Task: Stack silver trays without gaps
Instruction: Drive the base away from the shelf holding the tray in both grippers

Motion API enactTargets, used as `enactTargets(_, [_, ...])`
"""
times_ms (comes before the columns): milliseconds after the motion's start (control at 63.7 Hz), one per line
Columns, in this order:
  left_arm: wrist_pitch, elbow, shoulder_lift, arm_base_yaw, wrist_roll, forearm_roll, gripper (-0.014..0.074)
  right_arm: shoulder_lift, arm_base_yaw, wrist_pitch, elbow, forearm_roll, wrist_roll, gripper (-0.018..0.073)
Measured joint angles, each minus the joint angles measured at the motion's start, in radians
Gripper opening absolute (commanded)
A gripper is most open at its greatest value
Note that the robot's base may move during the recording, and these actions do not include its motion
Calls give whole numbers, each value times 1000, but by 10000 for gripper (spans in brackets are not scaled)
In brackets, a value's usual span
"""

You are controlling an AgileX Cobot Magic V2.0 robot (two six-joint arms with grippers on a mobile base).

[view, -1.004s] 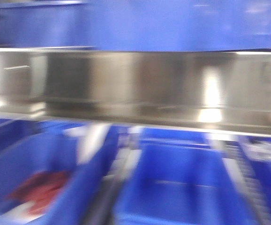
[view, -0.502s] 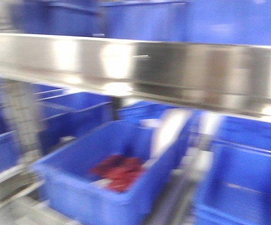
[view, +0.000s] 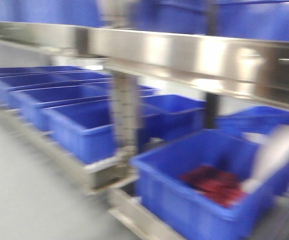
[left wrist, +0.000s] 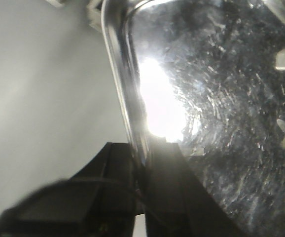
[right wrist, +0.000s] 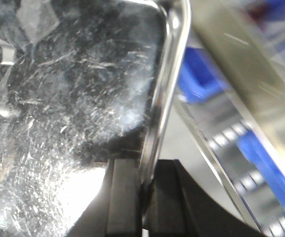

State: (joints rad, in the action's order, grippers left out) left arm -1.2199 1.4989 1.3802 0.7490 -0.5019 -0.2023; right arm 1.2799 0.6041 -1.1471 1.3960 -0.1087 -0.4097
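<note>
- Front view: all smeared. A steel rail (view: 194, 55) runs across the top, with rows of blue bins (view: 84, 125) under it. The near right bin holds something red (view: 214, 182). No tray and no gripper shows here.
- Left wrist view: the left gripper (left wrist: 143, 148) is clenched on the rim of a tray (left wrist: 221, 98), one black finger (left wrist: 118, 168) outside the rim and the other inside. The rim runs straight away from the gripper. The scratched pan spreads to the right of the rim, and bare grey floor (left wrist: 44, 74) lies to the left.
- Right wrist view: the right gripper (right wrist: 146, 170) pinches a rim the same way, and here the pan (right wrist: 58, 98) spreads to the left. Rail and bins pass on the right.
- My read is that this is one tray hanging between the two arms, each holding an opposite edge, so neither arm is nearer.
- No second tray is in sight. I would guess the carrying step is under way and the stacking not yet begun. Lowering will need both edges kept level so the pan nests flat.
</note>
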Motion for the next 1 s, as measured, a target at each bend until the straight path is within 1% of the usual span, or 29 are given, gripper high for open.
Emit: enactTargets(1004, [0,0,0,0,0,0,-48,0,0,0,0,0,0,56])
